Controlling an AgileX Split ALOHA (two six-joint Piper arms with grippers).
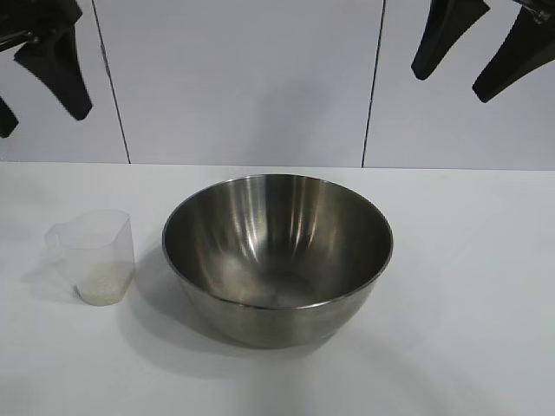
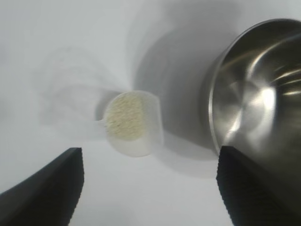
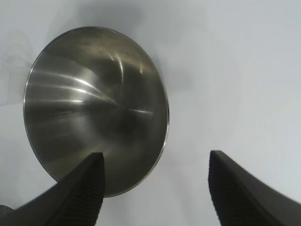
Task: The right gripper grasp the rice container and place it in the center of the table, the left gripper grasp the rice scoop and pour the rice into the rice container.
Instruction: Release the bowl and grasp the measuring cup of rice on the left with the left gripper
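Rice container (image 1: pixel 277 251): large steel bowl, upright near the middle of the white desk (image 1: pixel 468 295), inside shiny and bare of grains

Rice scoop (image 1: pixel 94 256): small clear plastic cup with side handle, upright toward the desk's left edge, just beside the bowl but not touching it; a strip of bare desk shows between the two. Rice (image 1: pixel 102 290): thin whitish layer at the cup's bottom, seen from above in the left wrist view (image 2: pixel 123 116)

Left gripper (image 1: pixel 39 82): high over the far left of the desk, above the cup, fingers (image 2: pixel 51 188) well apart, holding nothing

Right gripper (image 1: pixel 481 48): high over the far right, fingers (image 3: pixel 80 193) apart, holding nothing, bowl rim below one of them

Surroundings: pale wall panels with dark vertical seams behind the far edge. Desk bare to the bowl's right and along the near edge. No readable writing or marks on cup or bowl
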